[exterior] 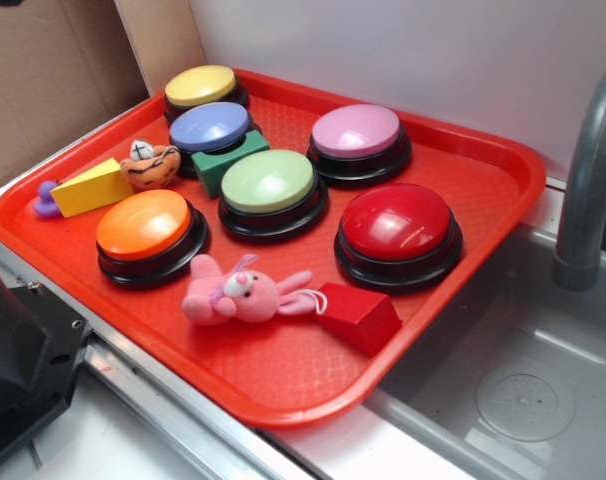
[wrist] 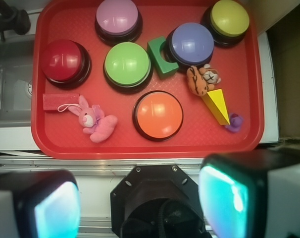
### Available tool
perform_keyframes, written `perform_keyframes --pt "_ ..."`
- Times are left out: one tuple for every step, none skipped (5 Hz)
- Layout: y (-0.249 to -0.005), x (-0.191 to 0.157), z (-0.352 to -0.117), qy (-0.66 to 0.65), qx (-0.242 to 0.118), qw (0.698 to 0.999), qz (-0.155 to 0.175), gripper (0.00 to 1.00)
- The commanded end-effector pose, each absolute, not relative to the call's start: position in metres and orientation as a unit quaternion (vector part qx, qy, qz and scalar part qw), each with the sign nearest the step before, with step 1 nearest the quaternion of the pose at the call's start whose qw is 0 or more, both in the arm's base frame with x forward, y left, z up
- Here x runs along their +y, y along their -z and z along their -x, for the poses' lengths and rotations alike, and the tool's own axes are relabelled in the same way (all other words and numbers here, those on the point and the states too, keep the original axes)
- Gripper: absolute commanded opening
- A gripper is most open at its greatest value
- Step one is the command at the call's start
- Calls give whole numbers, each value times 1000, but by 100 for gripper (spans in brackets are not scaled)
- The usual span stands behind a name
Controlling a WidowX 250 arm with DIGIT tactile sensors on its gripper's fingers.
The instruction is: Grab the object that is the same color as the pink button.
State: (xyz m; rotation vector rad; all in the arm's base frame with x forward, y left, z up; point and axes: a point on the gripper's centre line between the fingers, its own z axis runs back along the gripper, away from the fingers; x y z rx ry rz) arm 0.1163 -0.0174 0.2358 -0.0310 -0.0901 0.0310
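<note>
A small pink plush bunny [exterior: 239, 292] [wrist: 94, 120] lies on its side near the front edge of the red tray [exterior: 283, 385] [wrist: 51, 144], between the orange button and a red wedge. The pink button [exterior: 357, 140] [wrist: 117, 19] stands at the tray's far side. High above the tray's near edge, over the robot's black base, my gripper [wrist: 142, 206] is open with nothing between its fingers. It is well apart from the bunny. In the exterior view the gripper is out of sight.
On the tray also stand red [exterior: 397, 230], green [exterior: 270, 190], orange [exterior: 148, 232], blue-lavender [exterior: 212, 130] and yellow [exterior: 203, 90] buttons, a red wedge [exterior: 360, 316], a green block [exterior: 223, 165], a yellow wedge [exterior: 91, 188], an orange-brown plush [exterior: 150, 163]. A sink [exterior: 523, 390] with grey faucet [exterior: 588, 180] lies right.
</note>
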Motion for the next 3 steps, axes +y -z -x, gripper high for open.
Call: perform_keyframes --pt "-236 -17 -116 -16 -45 999 15 100" --pt "-231 -40 -130 67 -41 997 10 100" --pt "-221 -65 -141 164 -54 985 10 100"
